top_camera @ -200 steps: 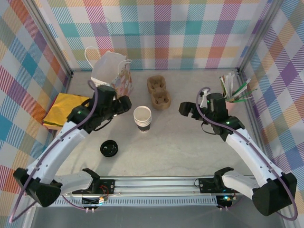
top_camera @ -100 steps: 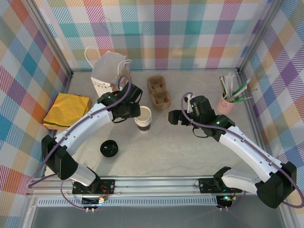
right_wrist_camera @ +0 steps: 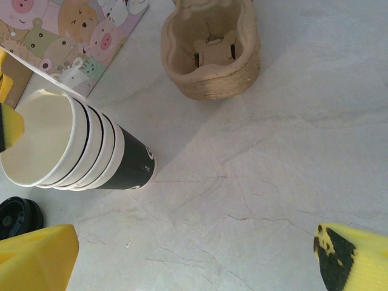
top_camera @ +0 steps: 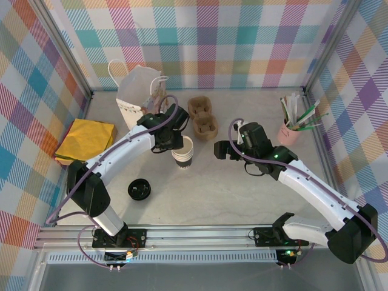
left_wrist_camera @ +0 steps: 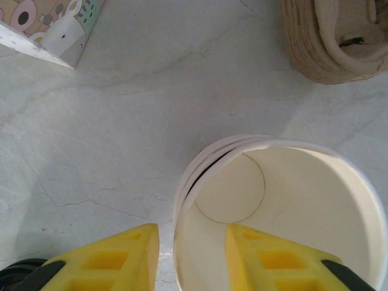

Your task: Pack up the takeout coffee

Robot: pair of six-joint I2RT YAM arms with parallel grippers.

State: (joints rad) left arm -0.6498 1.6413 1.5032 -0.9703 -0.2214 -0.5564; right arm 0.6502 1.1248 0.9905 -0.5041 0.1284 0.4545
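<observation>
**Plaid booth, marbled table: at the "peel one cup off the stack" stage**

Pastel checked walls [top_camera: 242, 42] all round, white marble-look tabletop [top_camera: 242, 188] under both arms. By my reckoning, packing the takeout coffee has barely started, since the coffee isn't a lidded cup yet.

What I've got is a nested stack of white paper cups with a black band round the bottom one [right_wrist_camera: 91, 151]. It stands upright directly under the left gripper [left_wrist_camera: 193, 239]. That gripper straddles the wall of the open top cup [left_wrist_camera: 291, 200], with one yellow finger down inside and the other just outside the rim. The jaws are narrowed, but I honestly can't tell whether they're biting the paper or just sitting either side of it. The right gripper [right_wrist_camera: 194, 260] is spread wide and holding nothing, with the stack ahead of it, over toward its left finger.

Next move as I see it: get a firm pinch on that one wall, then lift straight up without dragging the cups beneath along. They look nested tight, so the right gripper may need to steady the lower part. After that it's the lid, then the carrier or bag.

Head count:
- cups: one stack, at least four nested, exact number hard to read
- round black plastic lid [top_camera: 139, 190]: one, loose, back behind the left gripper toward its arm's base
- brown pulp cup carrier [right_wrist_camera: 209, 54]: two wells, looks layered so probably several stacked, just beyond the left fingers
- white paper bag with handles [top_camera: 136, 91]: one
- yellow folded napkin pile [top_camera: 88, 139]: one
- pink cup of straws [top_camera: 290, 132]: one, out past the right gripper
</observation>
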